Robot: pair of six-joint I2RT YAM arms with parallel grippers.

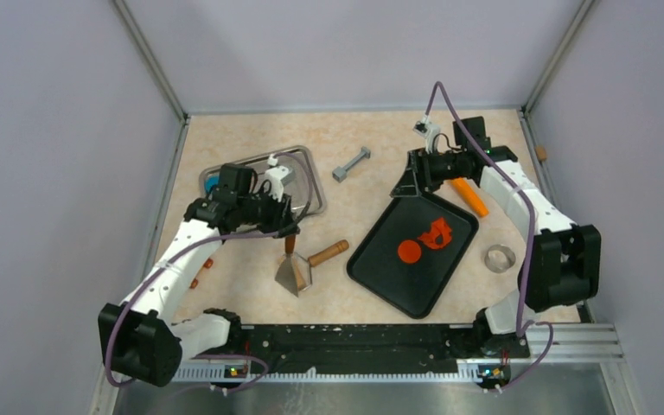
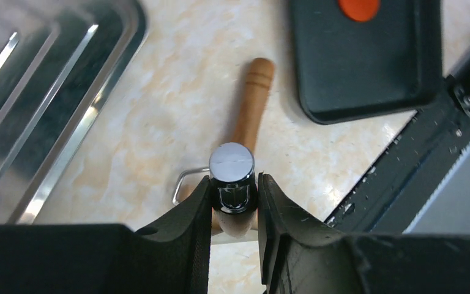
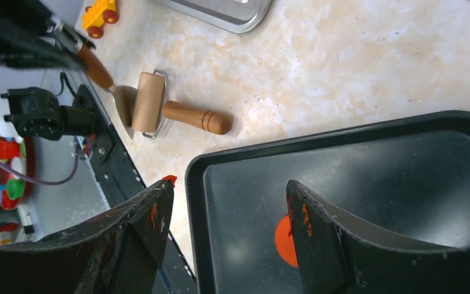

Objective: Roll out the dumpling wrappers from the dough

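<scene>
Beside the black plastic tray point(image 1: 380, 259), the left gripper point(image 2: 235, 187) is clamping a wooden-handled metal scraper point(image 3: 101, 73); the right gripper point(image 3: 229, 184) is hanging wide and empty. Ragged orange-red clay dough point(image 1: 438, 232) is lying on that tray. Lifting is risking a snag on the wooden roller point(image 3: 177, 113) touching the blade.

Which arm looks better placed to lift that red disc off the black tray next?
Probably the left. The left gripper is shut on the scraper, just beside the black tray that holds the red disc. The right gripper hangs open and empty above the tray's far corner.
</scene>
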